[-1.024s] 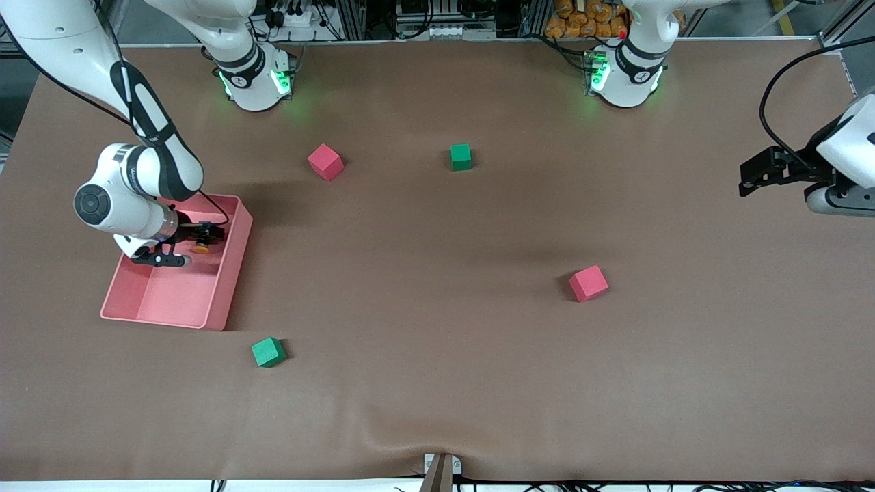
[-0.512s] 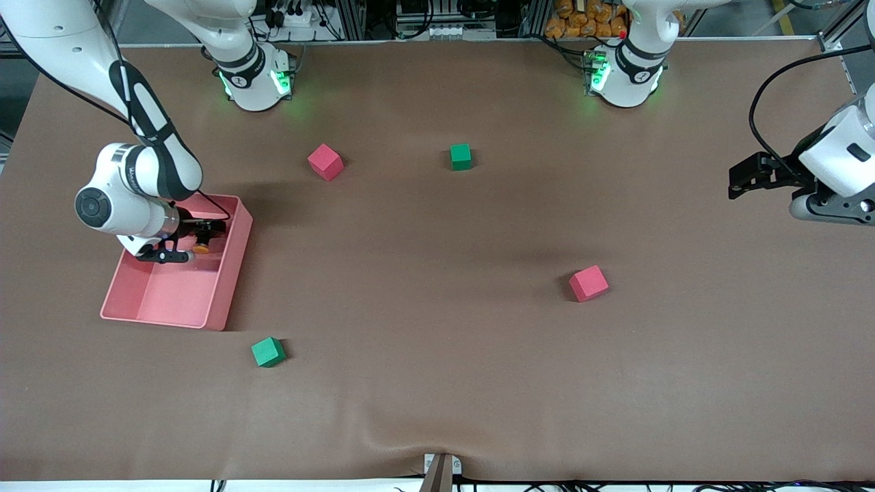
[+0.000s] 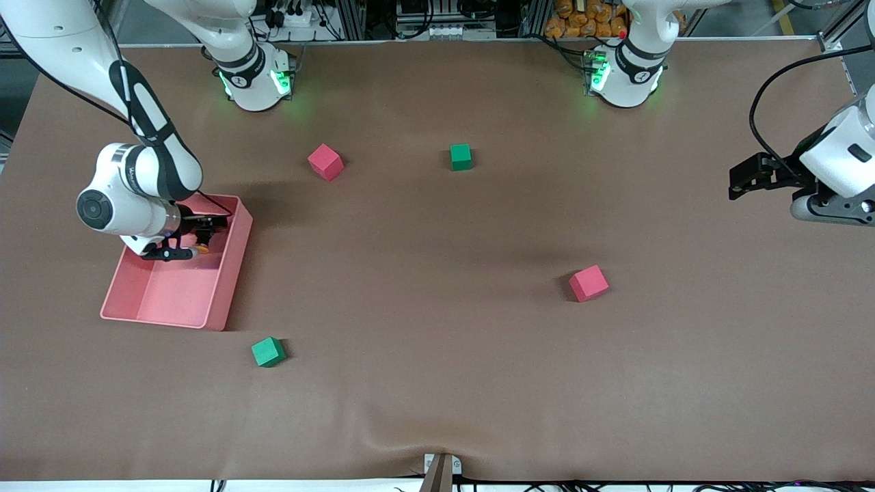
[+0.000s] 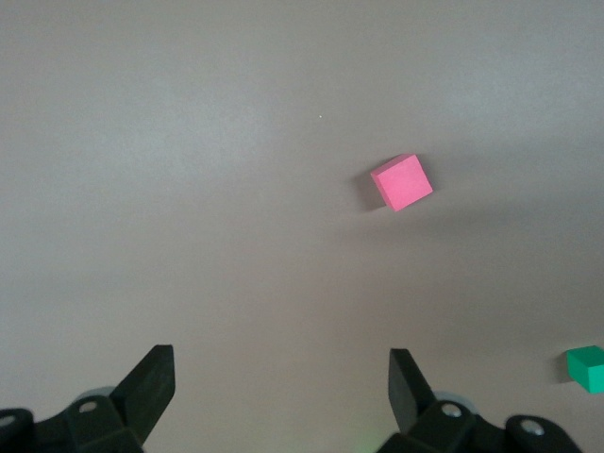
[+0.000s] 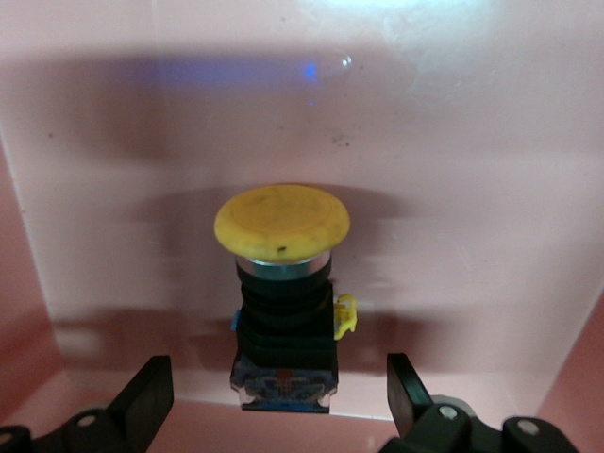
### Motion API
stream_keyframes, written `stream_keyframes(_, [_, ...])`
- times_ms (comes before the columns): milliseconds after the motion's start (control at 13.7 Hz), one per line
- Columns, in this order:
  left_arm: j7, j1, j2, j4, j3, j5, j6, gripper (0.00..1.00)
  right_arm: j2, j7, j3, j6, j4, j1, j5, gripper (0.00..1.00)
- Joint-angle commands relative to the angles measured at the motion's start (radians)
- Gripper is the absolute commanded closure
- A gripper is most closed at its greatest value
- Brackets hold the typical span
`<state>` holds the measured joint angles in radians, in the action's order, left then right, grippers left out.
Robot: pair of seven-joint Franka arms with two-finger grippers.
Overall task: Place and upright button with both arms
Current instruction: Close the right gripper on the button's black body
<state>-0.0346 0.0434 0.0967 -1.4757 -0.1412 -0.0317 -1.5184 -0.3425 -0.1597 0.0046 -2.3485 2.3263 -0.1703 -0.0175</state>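
While the button [image 5: 282, 283] lies ungrasped in the pink tray [image 3: 225, 294] between the right gripper's [image 3: 193, 240] wide jaws, the left gripper [image 3: 742, 183], jaws wide, waits over bare surface [image 3: 437, 383], so nearly everything remains

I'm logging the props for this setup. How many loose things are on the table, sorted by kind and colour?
Red cubes: 2, one toward the bases, one nearer the front camera.
Green cubes: 2, one toward the bases, one near the bin.
Pink bin: 1
Button, lying in the bin: 1
Total: 6
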Motion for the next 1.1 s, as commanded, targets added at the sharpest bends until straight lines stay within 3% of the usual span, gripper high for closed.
stream_keyframes(0, [0.012, 0.003, -0.003, 0.003, -0.004, -0.019, 0.001, 0.00, 0.013, -0.020, 0.012, 0.005, 0.011, -0.021, -0.010, 0.00])
stream_keyframes(512, [0.015, -0.002, -0.003, 0.006, -0.004, -0.017, -0.014, 0.00, -0.013, -0.020, 0.012, -0.006, 0.001, -0.024, -0.007, 0.00])
stream_keyframes(1024, [0.013, 0.003, -0.003, 0.008, -0.004, -0.014, -0.014, 0.00, -0.078, -0.021, 0.011, -0.132, -0.004, -0.032, -0.009, 0.00])
